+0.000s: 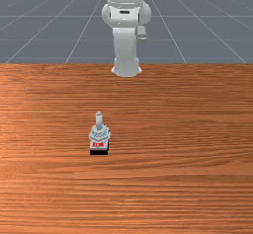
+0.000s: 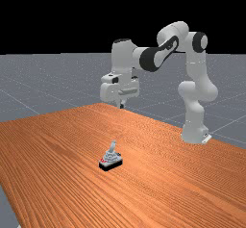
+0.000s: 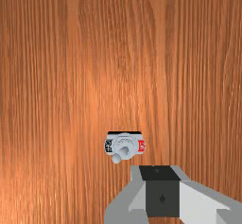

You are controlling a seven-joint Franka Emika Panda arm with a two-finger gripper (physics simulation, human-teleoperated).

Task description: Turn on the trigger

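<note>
Your claw (image 2: 121, 105) hangs high over the desk (image 2: 62, 140), pointing down. You can't tell from here how wide it is. The trigger is not in its grip; there is a big gap of air between them. The white hand (image 2: 113, 90) sits right on top of your claw.

The trigger (image 3: 125, 142) is down on the desk, below your claw and near the spot under it. It is a little grey thing on a black bottom (image 2: 111, 165), sitting flat. A round grey stick (image 3: 116, 158) pokes up out of its middle. The stick tips over a bit, away from the red "ON" tag (image 3: 141, 145) and toward the black "OFF" tag (image 3: 108, 145).

The orange-brown desk spreads out under your claw and the trigger. Well apart from your claw, the arm's white foot (image 2: 193, 133) stands by the desk's edge. Past that is the grey floor (image 2: 230, 87).
</note>
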